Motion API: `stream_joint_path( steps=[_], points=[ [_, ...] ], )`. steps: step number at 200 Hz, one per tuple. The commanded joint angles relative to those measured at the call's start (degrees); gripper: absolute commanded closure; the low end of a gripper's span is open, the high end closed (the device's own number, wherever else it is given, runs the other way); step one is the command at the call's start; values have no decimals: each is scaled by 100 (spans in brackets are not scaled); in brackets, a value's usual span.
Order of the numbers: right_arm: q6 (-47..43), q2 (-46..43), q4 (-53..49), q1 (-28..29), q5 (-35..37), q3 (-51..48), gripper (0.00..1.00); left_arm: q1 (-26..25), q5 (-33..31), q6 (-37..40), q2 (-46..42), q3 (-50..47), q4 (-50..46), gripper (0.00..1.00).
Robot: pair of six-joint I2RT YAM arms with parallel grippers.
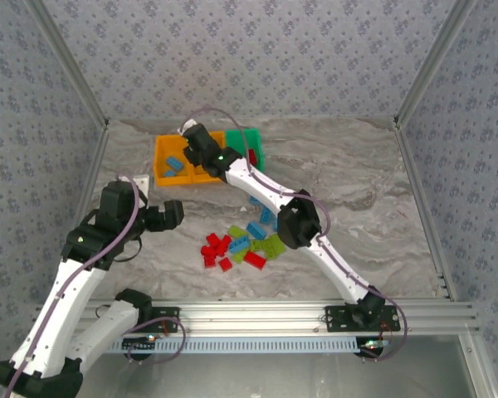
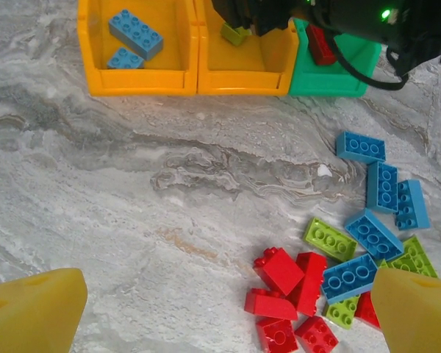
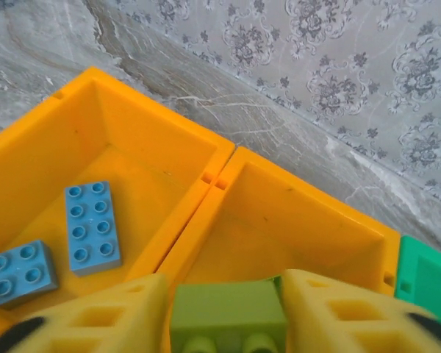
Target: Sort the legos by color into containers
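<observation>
**Top external.** My left claw [image 1: 168, 215]: spread, empty, over bare marble tabletop [image 1: 382, 199], at 9 o'clock of the loose legos [image 1: 241, 245], with open room leftward to the patterned wall [image 1: 33, 166]. My right claw [image 1: 192, 139]: over the joined bins [image 1: 160, 162], at 12 o'clock of the pile.

**Left wrist.** Blue bricks [image 2: 134, 33] in the left orange bin [image 2: 132, 81]. Red brick [image 2: 322, 45] in the green bin [image 2: 331, 81]. A wide bare strip lies between bins and pile.

**Right wrist.** My fingers [image 3: 95, 316] open around a lime green brick [image 3: 228, 316] over the middle orange bin [image 3: 309, 235].

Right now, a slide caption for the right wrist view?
Right gripper opening around a lime green brick above the middle orange bin, two blue bricks in the orange bin beside it.
</observation>
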Motion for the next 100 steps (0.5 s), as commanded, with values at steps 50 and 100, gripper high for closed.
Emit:
stream_joint_path(
  steps=[50, 100],
  points=[
    [61, -1600, -1777, -69, -50, -120, 3, -47, 251, -402, 143, -39, 193, 1],
    [876, -4812, -2738, -21, -1053, -3564, 2, -423, 317, -1239, 758, -249, 242, 1]
  ],
)
